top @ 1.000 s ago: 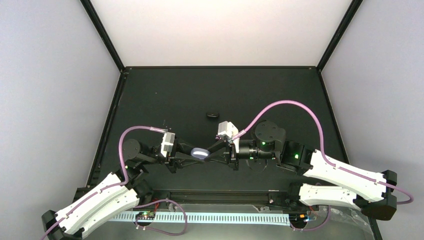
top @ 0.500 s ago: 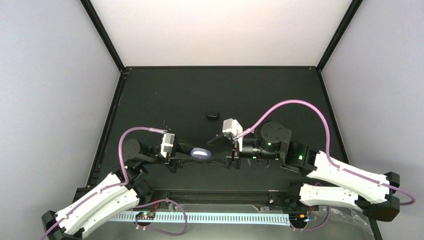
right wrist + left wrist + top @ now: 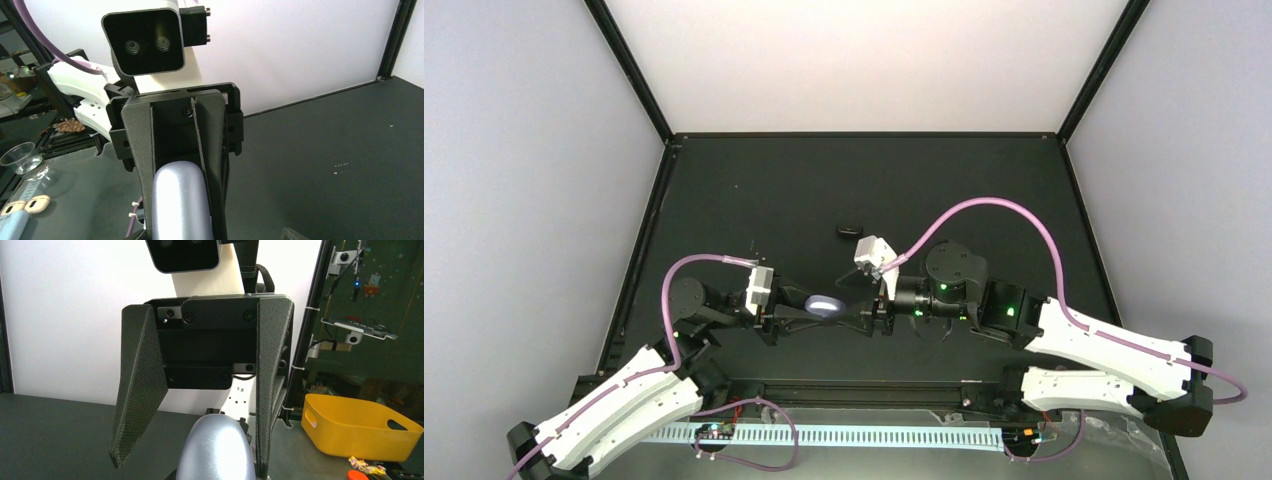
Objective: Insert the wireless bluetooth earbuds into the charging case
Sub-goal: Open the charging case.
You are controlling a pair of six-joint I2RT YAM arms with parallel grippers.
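Now that the right arm has slid in toward the left one, the case (image 3: pixel 826 305) sits between the spread fingers of the right pincer (image 3: pixel 849 312), close against one of them, while the left pincer (image 3: pixel 812 312) clamps its other end. That looks like a set-up for opening the lid or trading hands, with no bud in yet. No bud shows clearly: only a small dark oval (image 3: pixel 849 231) lies on the table (image 3: pixel 754 200) beyond the right pincer, too small to name.
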